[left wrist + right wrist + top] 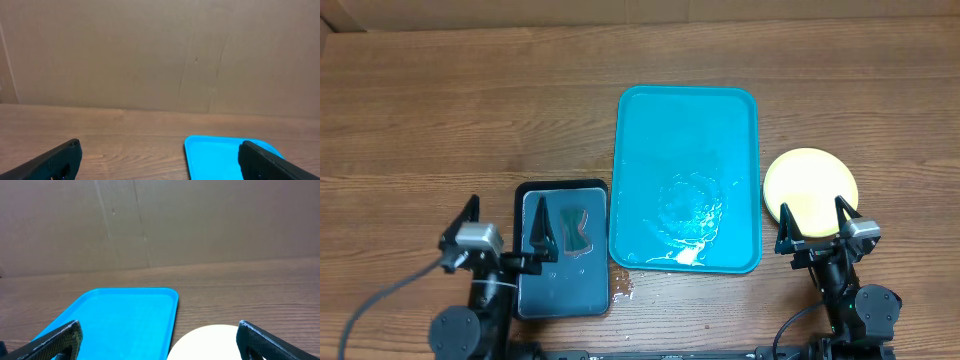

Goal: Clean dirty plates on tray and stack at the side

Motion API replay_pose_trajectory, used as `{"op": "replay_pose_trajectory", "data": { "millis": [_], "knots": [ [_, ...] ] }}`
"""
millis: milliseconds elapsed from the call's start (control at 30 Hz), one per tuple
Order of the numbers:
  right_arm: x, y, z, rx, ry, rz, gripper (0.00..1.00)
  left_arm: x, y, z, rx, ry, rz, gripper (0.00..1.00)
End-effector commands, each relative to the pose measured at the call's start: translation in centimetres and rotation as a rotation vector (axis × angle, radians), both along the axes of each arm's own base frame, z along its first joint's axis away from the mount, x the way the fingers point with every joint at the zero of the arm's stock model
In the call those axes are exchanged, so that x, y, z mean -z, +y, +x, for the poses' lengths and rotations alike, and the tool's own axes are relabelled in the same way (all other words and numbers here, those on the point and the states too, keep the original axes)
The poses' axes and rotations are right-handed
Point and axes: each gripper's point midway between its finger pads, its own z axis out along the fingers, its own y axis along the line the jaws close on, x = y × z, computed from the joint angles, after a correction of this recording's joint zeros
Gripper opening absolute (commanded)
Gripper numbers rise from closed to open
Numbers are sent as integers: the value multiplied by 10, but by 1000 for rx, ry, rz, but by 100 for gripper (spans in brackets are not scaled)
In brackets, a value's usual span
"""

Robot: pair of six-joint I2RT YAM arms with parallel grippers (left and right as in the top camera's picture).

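Note:
The turquoise tray (686,130) lies in the middle of the table with a wet patch near its front and no plates on it. It also shows in the left wrist view (215,155) and the right wrist view (120,320). A yellow plate stack (810,185) sits on the table just right of the tray; it shows pale in the right wrist view (210,342). My left gripper (505,225) is open and empty above the dark basin's left side. My right gripper (817,222) is open and empty at the plates' near edge.
A dark rectangular basin (562,250) with water and a green sponge (575,230) stands left of the tray. A small wet spot (623,287) lies on the wood by the tray's front left corner. A cardboard wall (160,50) stands at the back.

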Motion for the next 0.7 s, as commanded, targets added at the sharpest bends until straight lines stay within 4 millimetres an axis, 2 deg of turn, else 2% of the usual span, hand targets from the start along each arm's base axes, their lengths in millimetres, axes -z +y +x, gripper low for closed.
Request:
{"op": "replay_pose_trajectory", "data": {
  "millis": [0,367,400,567,667],
  "knots": [
    [2,-2,0,9,-2,-1,100,16,2,-2,-7,-31,16,100],
    [2,-2,0,9,-2,-1,100,73,-1,19,-2,-90,9,100],
    [2,-2,0,9,-2,-1,100,82,-1,20,2,-55,8,100],
    [2,-2,0,9,-2,-1,100,89,-1,20,2,-22,11,100],
    [2,-2,0,9,-2,0,100,103,-1,21,2,34,14,100]
  ]
}}
